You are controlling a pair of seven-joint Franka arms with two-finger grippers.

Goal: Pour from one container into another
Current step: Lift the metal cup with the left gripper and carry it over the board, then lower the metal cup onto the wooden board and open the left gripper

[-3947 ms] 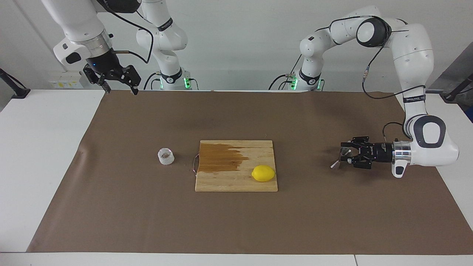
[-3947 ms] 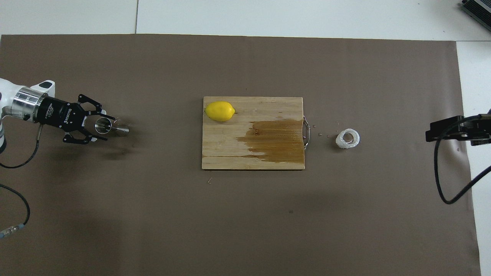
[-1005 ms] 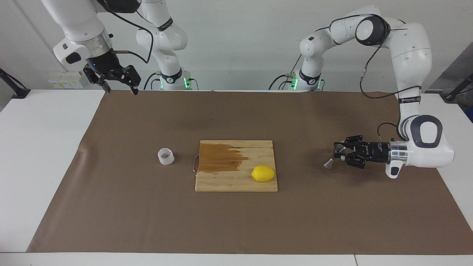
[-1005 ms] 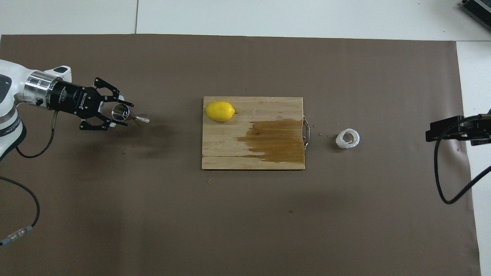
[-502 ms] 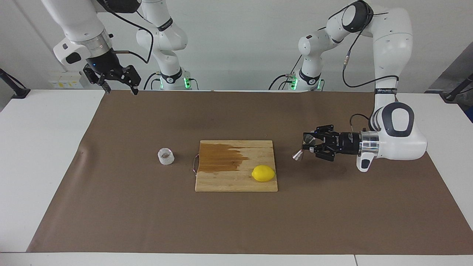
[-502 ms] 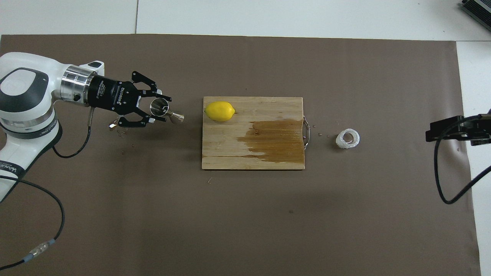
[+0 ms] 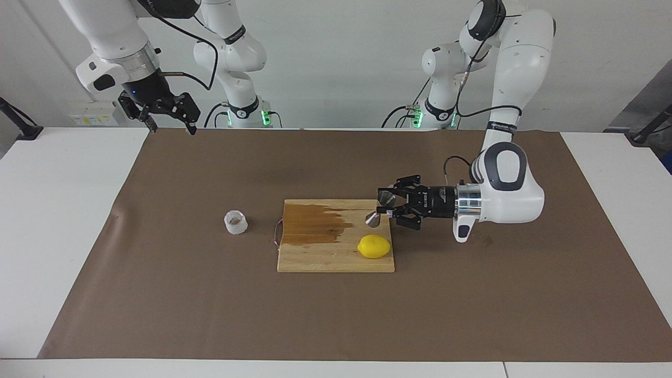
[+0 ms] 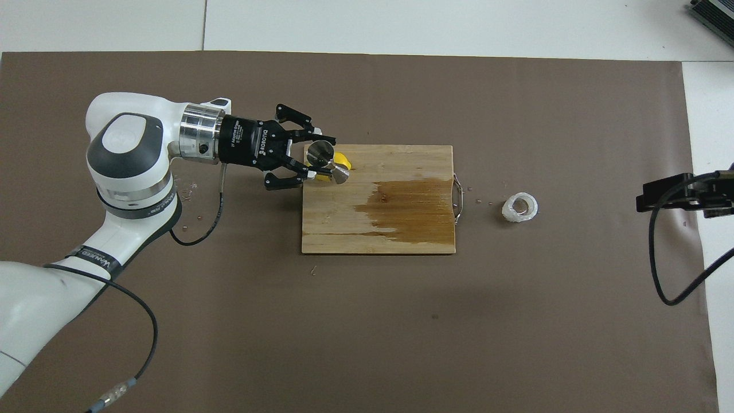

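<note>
Since the earlier frames our left gripper (image 7: 385,206), clamped on the steel jigger (image 7: 379,208), has travelled to hover over the cutting board (image 7: 336,257) beside the lemon (image 7: 374,246), forearm level. We should steady it upright near the ribbed cup (image 7: 235,221). Our right gripper (image 7: 167,119) waits open, raised.

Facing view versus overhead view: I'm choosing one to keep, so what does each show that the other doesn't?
Only the facing view shows both arm bases, the right gripper open and waiting above the mat's edge, and the whole lemon with the jigger held clear above the cutting board. Only the overhead view looks into the jigger's upper cone, shows the jigger covering part of the lemon, and shows droplets on the mat near the cup. Both show the left gripper shut on the jigger, the board's wet stain, and the cup beside the board's handle.
</note>
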